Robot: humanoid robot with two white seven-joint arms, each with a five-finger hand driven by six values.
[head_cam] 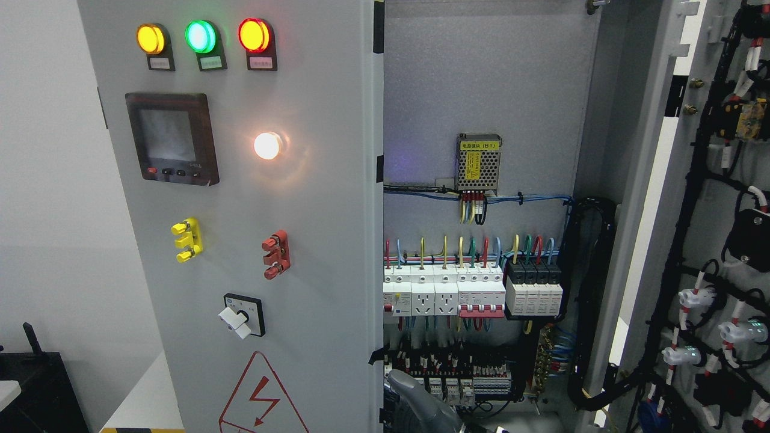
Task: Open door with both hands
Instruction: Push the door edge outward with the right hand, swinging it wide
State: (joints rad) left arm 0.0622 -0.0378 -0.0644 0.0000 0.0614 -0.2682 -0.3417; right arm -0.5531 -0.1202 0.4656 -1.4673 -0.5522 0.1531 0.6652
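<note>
The grey left door (313,240) of the electrical cabinet carries three lit lamps, a meter, a white lamp and a rotary switch; its free edge (379,270) runs down the middle of the picture. The right door (649,180) stands swung wide open at the right, with black wiring on its inner face. A grey part of a robot hand (421,400) shows at the bottom edge, just right of the left door's free edge and in front of the lower terminals. I cannot see from which side its arm comes in. No other hand shows.
Inside the cabinet sit a power supply (479,162), a row of breakers (445,291) and terminal blocks (457,373). A thick black cable bundle (592,300) runs down the cabinet's right side. A white wall and a dark box (36,391) lie at the left.
</note>
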